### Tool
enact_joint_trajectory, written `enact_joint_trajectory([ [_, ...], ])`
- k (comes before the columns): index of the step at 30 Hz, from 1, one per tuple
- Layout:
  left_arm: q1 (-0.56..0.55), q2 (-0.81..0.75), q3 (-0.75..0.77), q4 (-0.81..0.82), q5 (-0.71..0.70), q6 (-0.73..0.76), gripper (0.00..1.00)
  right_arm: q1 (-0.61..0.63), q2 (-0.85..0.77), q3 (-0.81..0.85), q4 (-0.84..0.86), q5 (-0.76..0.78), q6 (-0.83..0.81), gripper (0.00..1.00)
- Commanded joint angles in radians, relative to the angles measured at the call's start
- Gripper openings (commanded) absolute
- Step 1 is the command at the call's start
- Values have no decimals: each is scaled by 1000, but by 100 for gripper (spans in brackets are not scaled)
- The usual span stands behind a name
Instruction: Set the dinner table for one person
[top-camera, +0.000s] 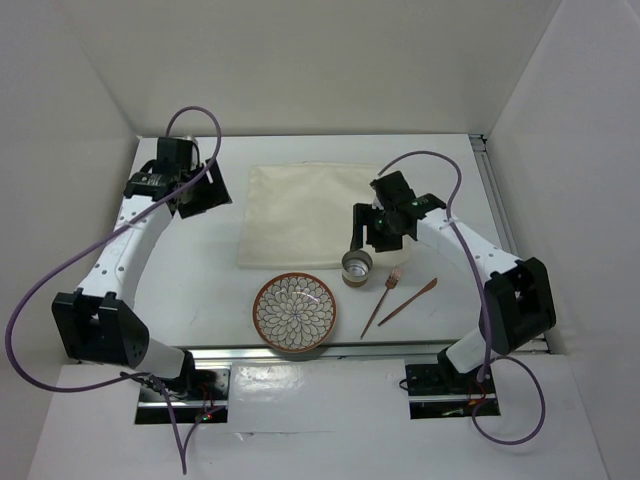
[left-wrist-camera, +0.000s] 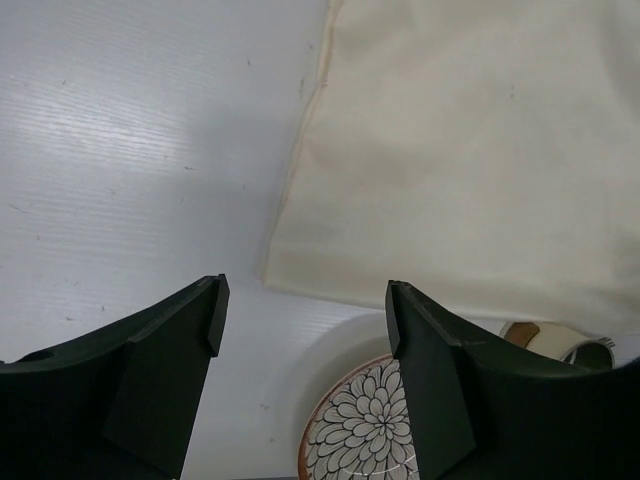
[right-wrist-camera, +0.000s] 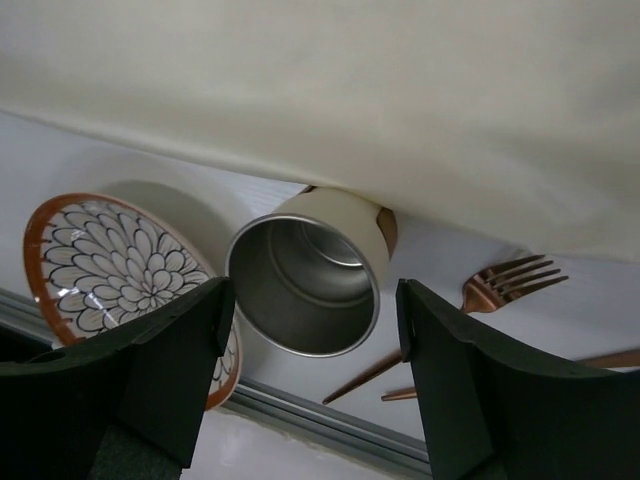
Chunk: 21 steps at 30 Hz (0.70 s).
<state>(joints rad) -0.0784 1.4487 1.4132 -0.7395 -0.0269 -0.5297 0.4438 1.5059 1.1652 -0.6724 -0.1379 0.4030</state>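
White walls enclose the large matte white dinner table (top-camera: 200, 290), which spans the floor beneath both arms. Its left gripper (left-wrist-camera: 305, 300) hangs spread and empty beside a cream rectangular cloth mat (top-camera: 300, 210); the right gripper (right-wrist-camera: 312, 300), likewise released, hovers over a cream metal-lined cup (top-camera: 357, 267).

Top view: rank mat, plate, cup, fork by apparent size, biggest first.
1. Cream cloth mat
2. Patterned plate
3-4. Metal cup and fork: unsure. The fork is longer but very thin, and the cup is broader, so I won't rank them.
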Motion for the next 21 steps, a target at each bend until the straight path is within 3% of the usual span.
enact_joint_trajectory([
  [1, -12, -22, -33, -18, 27, 27, 81, 15, 5, 11, -39, 96, 16, 76],
  [8, -21, -31, -71, -18, 36, 17, 80, 26, 14, -30, -21, 116, 16, 62],
  [14, -31, -31, -80, -9, 36, 17, 80, 35, 34, -68, -1, 106, 26, 58],
  [17, -31, -31, -80, -9, 36, 17, 80, 44, 34, -68, 10, 106, 26, 42],
  [18, -31, -31, -80, -9, 36, 17, 80, 44, 34, -68, 10, 106, 26, 30],
  [21, -31, -22, -80, -9, 45, 17, 80, 44, 43, -23, 1, 124, 26, 10],
])
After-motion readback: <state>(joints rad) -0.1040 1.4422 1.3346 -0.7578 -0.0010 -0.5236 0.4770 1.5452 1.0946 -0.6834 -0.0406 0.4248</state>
